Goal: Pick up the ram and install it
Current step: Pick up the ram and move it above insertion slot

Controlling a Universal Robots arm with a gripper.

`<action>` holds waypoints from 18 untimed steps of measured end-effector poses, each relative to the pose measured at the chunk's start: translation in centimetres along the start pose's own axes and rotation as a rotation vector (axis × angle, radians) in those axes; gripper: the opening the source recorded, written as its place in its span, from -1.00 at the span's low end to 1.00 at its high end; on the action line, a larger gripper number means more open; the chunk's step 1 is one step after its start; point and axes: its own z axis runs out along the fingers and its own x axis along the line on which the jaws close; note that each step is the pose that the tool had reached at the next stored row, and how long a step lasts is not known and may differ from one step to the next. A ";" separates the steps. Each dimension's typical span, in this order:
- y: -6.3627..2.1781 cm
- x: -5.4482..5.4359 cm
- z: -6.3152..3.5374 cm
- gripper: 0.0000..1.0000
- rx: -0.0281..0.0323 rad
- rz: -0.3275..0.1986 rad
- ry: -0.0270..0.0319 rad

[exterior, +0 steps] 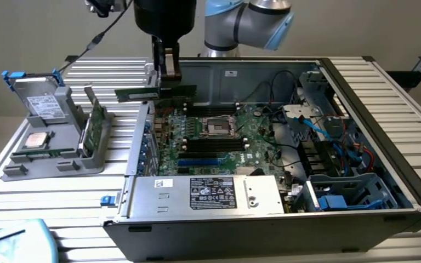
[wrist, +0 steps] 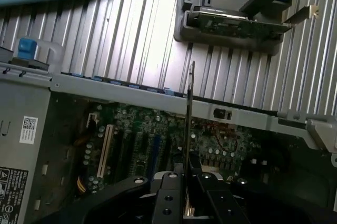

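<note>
The gripper [exterior: 168, 81] is holding the ram [exterior: 137, 94] over the open computer case [exterior: 269, 235], jaws clenched on it. It likely needs keeping level and aligning with the black memory slots [exterior: 214, 143].

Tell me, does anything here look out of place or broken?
Nothing looks spilled or damaged. The one oddity: the ram hangs level in the air over the open computer case, pinched by the end effector, not seated in any slot.
</note>
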 end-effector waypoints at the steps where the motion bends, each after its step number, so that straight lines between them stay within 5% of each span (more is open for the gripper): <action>1: -0.44 0.1 -0.05 -0.71 0.0001 0.000 -0.0008; 18: -7.92 1.5 -0.91 -0.71 0.0019 -0.001 -0.0104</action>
